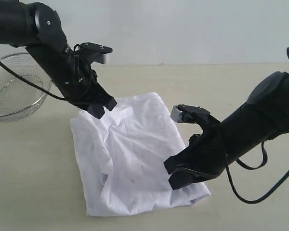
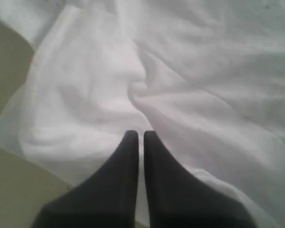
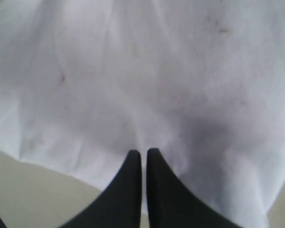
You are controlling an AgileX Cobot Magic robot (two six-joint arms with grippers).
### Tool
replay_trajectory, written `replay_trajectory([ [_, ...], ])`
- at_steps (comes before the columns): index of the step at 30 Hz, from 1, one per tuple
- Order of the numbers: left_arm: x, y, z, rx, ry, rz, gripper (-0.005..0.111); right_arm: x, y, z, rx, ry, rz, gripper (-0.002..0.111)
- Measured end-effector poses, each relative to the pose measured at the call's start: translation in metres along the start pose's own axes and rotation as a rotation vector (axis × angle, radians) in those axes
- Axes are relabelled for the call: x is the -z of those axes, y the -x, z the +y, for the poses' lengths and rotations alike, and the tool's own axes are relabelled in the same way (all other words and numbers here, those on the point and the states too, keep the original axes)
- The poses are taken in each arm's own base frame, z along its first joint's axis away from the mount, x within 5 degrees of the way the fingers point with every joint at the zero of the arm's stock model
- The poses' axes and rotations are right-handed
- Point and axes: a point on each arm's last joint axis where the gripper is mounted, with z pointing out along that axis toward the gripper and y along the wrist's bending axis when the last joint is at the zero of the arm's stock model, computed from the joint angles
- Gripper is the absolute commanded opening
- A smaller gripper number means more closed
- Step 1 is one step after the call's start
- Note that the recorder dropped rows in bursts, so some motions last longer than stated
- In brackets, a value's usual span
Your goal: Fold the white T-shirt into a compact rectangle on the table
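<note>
The white T-shirt [image 1: 135, 159] is seen lying rumpled in the middle of the table [image 1: 33, 192]. Only in the exterior view is the wire basket [image 1: 12, 91] taken in, far left, cut off by the frame. The left gripper [image 1: 102, 107] is placed at the shirt's far corner, the right gripper [image 1: 177, 174] at its near right edge. From the wrists, both pairs of jaws are shown closed tip to tip over cloth; whether fabric is pinched cannot be told.

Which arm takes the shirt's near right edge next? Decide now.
Right, probably. The right hand sits shut at the white T-shirt's near right edge; the left hand is shut at its far left corner.
</note>
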Motion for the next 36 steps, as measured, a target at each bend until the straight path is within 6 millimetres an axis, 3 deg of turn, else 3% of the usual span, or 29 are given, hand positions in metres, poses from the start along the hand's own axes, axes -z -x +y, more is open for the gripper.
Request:
replay_trajectory([
  [8,0.008,-0.036,0.003,0.102,0.017,0.012,0.005,0.0,0.003,-0.002,0.023,-0.027,-0.032,0.0],
  [14,0.006,-0.067,0.011,0.321,0.041,-0.172,0.005,0.0,0.005,-0.004,0.036,-0.047,-0.049,0.0],
  [22,0.001,-0.064,0.015,0.532,0.011,-0.403,0.005,0.004,0.014,-0.001,0.092,-0.035,-0.069,0.0],
  [26,0.001,-0.073,0.021,0.572,-0.014,-0.398,0.005,0.007,0.021,0.003,0.123,-0.021,-0.08,0.0],
  [31,-0.007,-0.1,0.037,0.7,-0.014,-0.364,0.005,0.008,0.025,0.0,0.128,-0.054,-0.106,0.0],
  [36,-0.007,-0.103,0.041,0.694,-0.045,-0.385,0.005,0.009,0.028,-0.005,0.143,-0.115,-0.144,0.0],
])
